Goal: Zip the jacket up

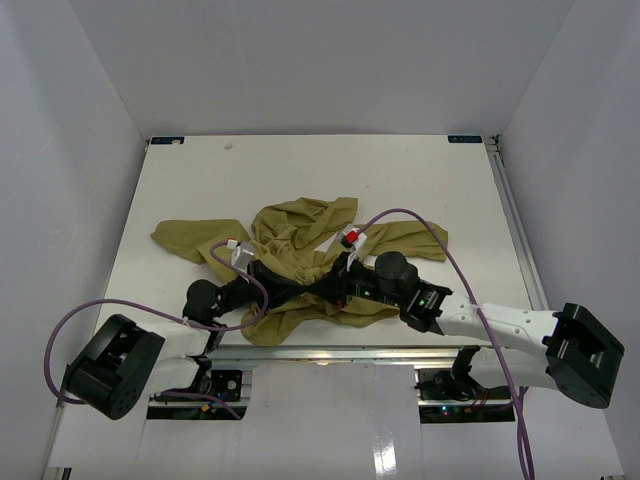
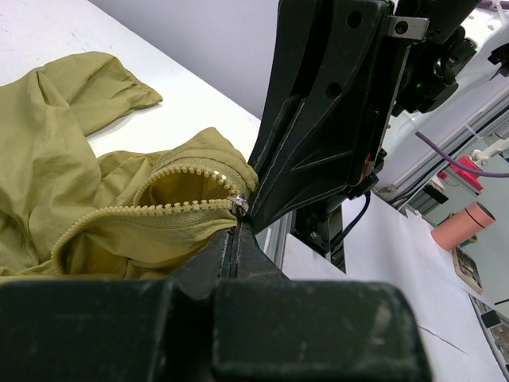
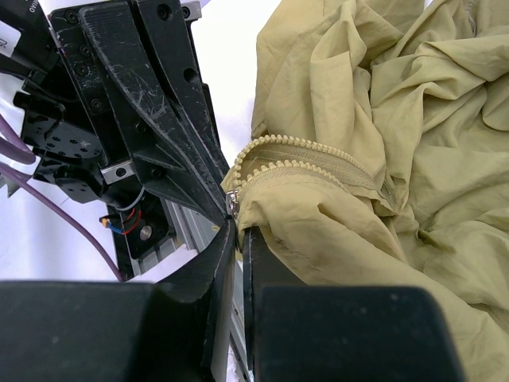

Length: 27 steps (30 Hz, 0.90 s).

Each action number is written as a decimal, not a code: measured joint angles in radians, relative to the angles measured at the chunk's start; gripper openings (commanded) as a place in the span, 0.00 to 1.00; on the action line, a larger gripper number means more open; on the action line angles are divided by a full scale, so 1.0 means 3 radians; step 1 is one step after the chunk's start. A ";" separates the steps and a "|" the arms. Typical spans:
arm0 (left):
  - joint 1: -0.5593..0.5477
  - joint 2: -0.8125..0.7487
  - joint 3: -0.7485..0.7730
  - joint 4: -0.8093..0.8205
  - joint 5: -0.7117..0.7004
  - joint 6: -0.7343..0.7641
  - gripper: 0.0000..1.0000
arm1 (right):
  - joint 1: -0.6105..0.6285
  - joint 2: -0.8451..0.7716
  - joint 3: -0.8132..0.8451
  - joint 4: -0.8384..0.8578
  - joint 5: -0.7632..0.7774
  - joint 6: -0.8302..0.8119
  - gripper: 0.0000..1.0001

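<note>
The olive jacket (image 1: 300, 225) lies crumpled in the middle of the table, with its sleeves spread out to both sides. My left gripper (image 1: 300, 284) and right gripper (image 1: 330, 285) meet tip to tip at its near part. In the left wrist view my left gripper (image 2: 235, 227) is shut, and the metal zipper slider (image 2: 238, 204) sits right at its tip, at the end of the curved zipper teeth (image 2: 151, 208). In the right wrist view my right gripper (image 3: 240, 232) is shut on the jacket's edge (image 3: 318, 231) just below the slider (image 3: 231, 201).
The table's near edge with its metal rail (image 1: 330, 352) is just on the near side of both grippers. Purple cables (image 1: 440, 245) loop over the jacket's right side. A pink cylinder (image 2: 464, 225) stands off the table. White walls (image 1: 90, 150) enclose the table.
</note>
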<state>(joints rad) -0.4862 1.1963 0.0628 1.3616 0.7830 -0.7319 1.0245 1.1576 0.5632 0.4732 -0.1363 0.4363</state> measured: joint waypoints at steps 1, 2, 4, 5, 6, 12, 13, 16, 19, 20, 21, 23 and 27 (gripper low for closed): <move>0.0000 0.0005 0.0000 -0.0001 -0.0003 0.0003 0.00 | 0.0000 0.0003 0.0000 0.0000 0.0007 0.0001 0.08; 0.0000 0.0012 0.0000 0.0001 -0.0005 0.0005 0.00 | -0.0001 0.0004 0.0000 -0.0001 0.0010 0.0002 0.08; 0.0000 0.0020 0.0000 0.0004 -0.0010 0.0007 0.00 | -0.0004 0.0004 0.0000 -0.0002 0.0018 0.0013 0.09; 0.0000 0.0021 0.0000 0.0005 -0.0015 0.0008 0.00 | -0.0007 0.0004 0.0000 -0.0001 0.0020 0.0024 0.12; 0.0000 0.0020 0.0000 0.0007 -0.0023 0.0010 0.00 | -0.0010 0.0003 0.0000 0.0000 0.0017 0.0038 0.17; -0.0026 -0.0115 -0.0008 -0.0026 -0.0009 0.0063 0.00 | -0.0071 -0.0023 0.0081 -0.0028 -0.0117 0.0063 0.32; -0.0031 -0.0157 -0.0011 -0.0038 0.0004 0.0076 0.00 | -0.0077 -0.0046 0.0089 -0.0030 -0.0136 0.0053 0.32; -0.0052 -0.0291 -0.0014 -0.0058 0.0035 0.0115 0.00 | -0.0095 -0.0159 0.0090 -0.0072 -0.0171 0.0032 0.32; -0.0058 -0.0347 -0.0014 -0.0058 0.0058 0.0134 0.00 | -0.0103 -0.0247 0.0092 -0.0135 -0.0189 0.0016 0.28; -0.0059 -0.0349 -0.0014 -0.0060 0.0063 0.0137 0.00 | -0.0107 -0.0261 0.0097 -0.0161 -0.0200 0.0013 0.27; -0.0060 -0.0350 -0.0014 -0.0064 0.0068 0.0140 0.00 | -0.0111 -0.0271 0.0100 -0.0185 -0.0213 0.0012 0.27; -0.0060 -0.0349 -0.0014 -0.0077 0.0077 0.0144 0.00 | -0.0119 -0.0276 0.0106 -0.0228 -0.0247 0.0014 0.27; -0.0060 -0.0343 -0.0015 -0.0082 0.0101 0.0144 0.00 | -0.0120 -0.0280 0.0117 -0.0307 -0.0289 0.0014 0.34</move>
<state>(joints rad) -0.5041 1.0933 0.0582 1.3369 0.8132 -0.6888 0.9884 1.0736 0.5982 0.3811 -0.2229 0.4404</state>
